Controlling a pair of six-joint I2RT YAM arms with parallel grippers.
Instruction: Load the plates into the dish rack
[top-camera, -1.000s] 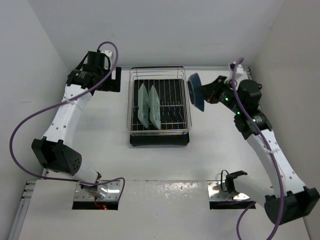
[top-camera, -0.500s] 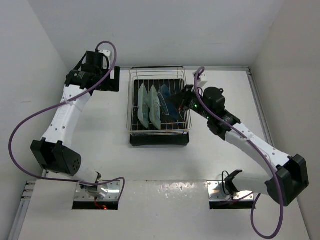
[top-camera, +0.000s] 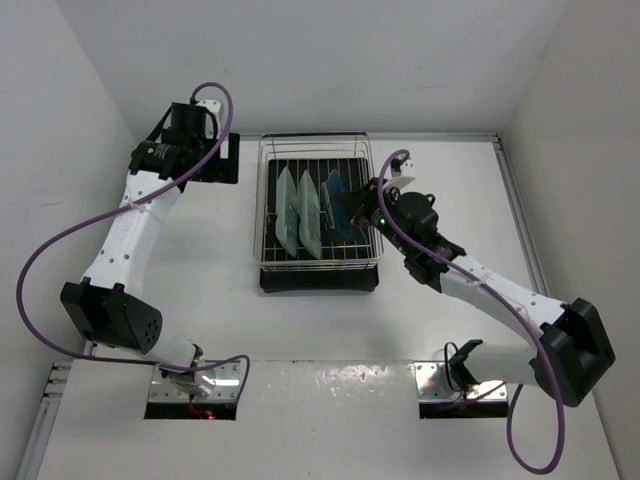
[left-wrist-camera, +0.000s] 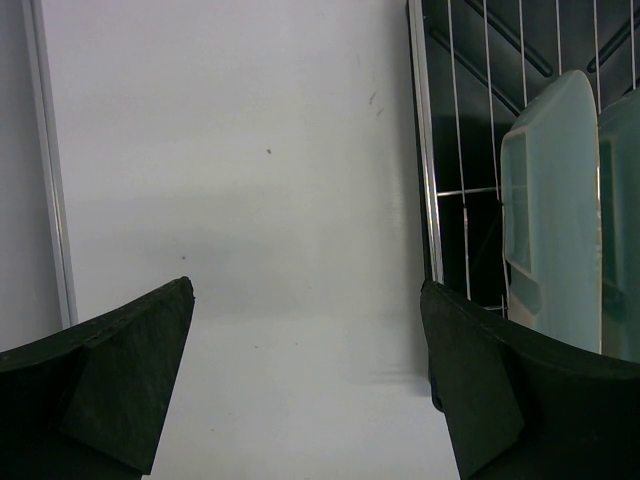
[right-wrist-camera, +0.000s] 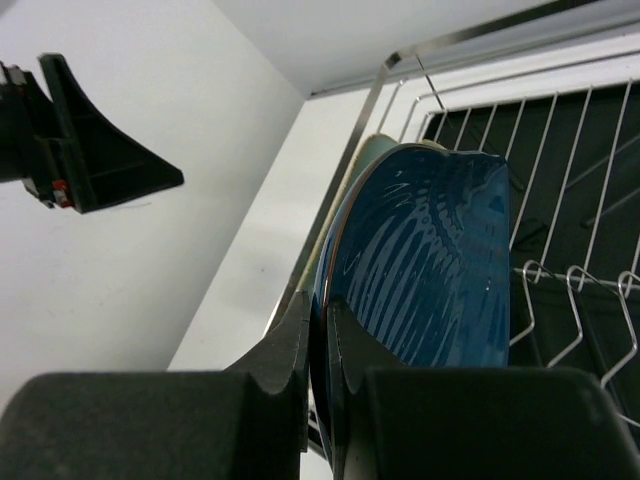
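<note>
Currently my right gripper (right-wrist-camera: 318, 345) clamps the blue plate (right-wrist-camera: 420, 260) by its rim, holding it on edge over the middle of the dish rack (top-camera: 320, 277) to slot beside the mint plates (top-camera: 288, 210) standing there; left gripper (left-wrist-camera: 305, 290) hangs wide open, empty, left of the rack.

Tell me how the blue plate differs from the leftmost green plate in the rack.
The blue plate is dark and rounded-square; the leftmost green plate is pale, translucent and rounded-square. The blue plate is pinched by the right gripper; the green plate stands free. Both are on edge in the dish rack.
</note>
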